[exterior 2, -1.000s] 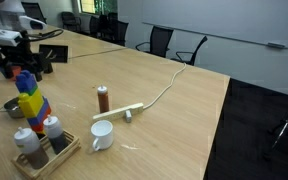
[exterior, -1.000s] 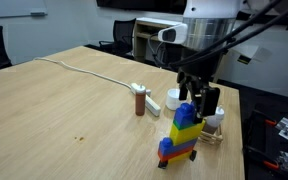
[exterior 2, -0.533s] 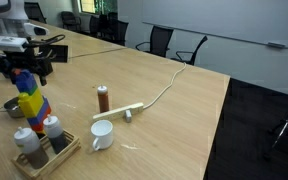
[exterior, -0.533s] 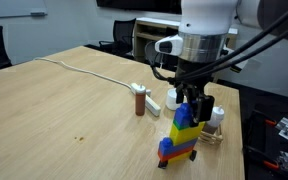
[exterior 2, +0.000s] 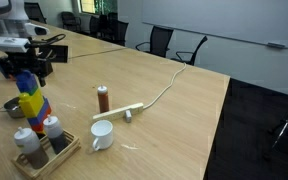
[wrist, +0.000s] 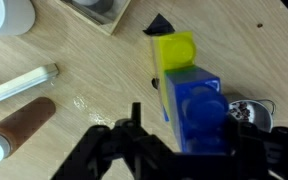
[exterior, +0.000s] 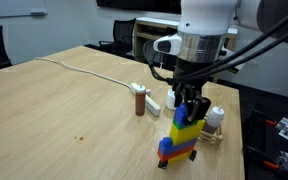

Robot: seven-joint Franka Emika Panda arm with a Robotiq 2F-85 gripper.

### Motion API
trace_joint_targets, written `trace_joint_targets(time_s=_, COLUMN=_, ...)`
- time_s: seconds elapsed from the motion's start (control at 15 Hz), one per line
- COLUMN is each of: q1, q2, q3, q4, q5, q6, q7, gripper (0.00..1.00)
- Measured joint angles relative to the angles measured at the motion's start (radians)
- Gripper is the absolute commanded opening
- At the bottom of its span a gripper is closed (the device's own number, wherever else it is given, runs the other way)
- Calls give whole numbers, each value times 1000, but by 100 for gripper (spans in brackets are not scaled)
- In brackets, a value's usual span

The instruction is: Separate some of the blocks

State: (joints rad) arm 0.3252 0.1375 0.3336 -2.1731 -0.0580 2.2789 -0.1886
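The blocks stand as a small tower [exterior: 182, 135] on the wooden table, blue on top, yellow below it, then blue and red at the base; it shows in both exterior views [exterior 2: 32, 103]. My gripper [exterior: 191, 104] is lowered over the tower's top, and its fingers are still open on either side of the top blue block [wrist: 196, 105]. In the wrist view the gripper [wrist: 189, 140] straddles that block, with the yellow block [wrist: 174, 50] jutting out beyond it. The gripper also shows in an exterior view [exterior 2: 24, 70].
A brown cylinder [exterior: 140, 101] [exterior 2: 103, 98] stands near a white power strip [exterior 2: 124, 112] with a long cable. A white cup [exterior 2: 101, 135], a wooden tray of shakers [exterior 2: 42, 150] and a metal bowl [exterior 2: 14, 106] sit close to the tower.
The gripper has come down a little over the tower top and its fingers have closed in on the blue block. The tower has not moved.
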Motion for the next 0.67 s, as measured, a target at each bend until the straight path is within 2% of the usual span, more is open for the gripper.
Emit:
trace_joint_targets(time_s=0.2, q1=2, q2=0, q3=0, q4=0, q5=0, q6=4, q7=0, gripper=39)
trace_joint_targets(time_s=0.27, q1=3, q2=0, q3=0, q4=0, q5=0, q6=5, q7=0, gripper=43)
trace_joint_targets(time_s=0.67, q1=12, q2=0, q3=1, q4=0, q5=0, q6=7, q7=0, gripper=48)
